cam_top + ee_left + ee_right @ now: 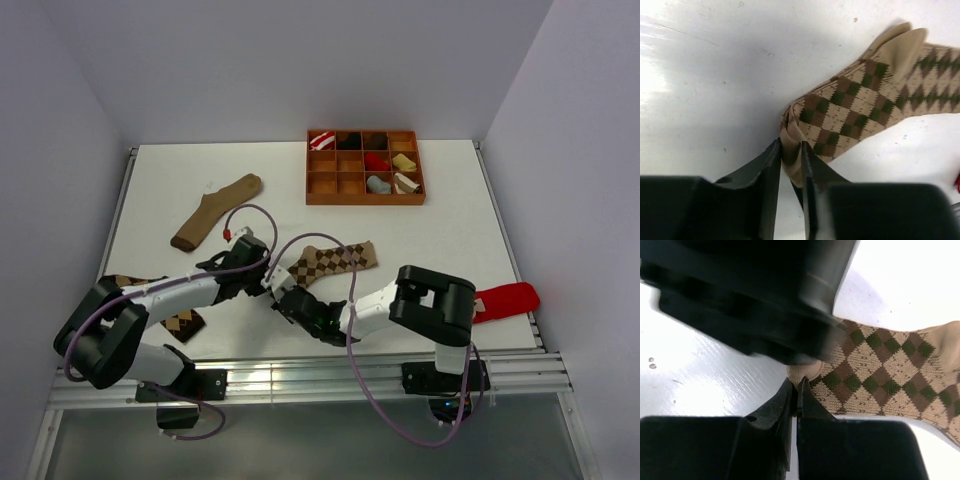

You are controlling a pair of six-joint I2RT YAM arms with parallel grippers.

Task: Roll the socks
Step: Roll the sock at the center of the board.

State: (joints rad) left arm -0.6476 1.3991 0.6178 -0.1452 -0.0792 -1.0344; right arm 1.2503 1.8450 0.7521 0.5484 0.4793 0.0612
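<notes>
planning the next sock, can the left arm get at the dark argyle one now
Probably not yet: the left tool is clamped on the lighter argyle sock, and the left arm stretches over the dark argyle sock.

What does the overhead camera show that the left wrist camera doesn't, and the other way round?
Only the overhead view: both arms whole, the wooden compartment tray holding socks, the long tan sock, the red sock, and the darker argyle sock partly under the left arm. Only the left wrist view: the left gripper up close, with a bunched end of fabric pinched between its fingers. Both: the lighter argyle sock lying on the white table.
</notes>
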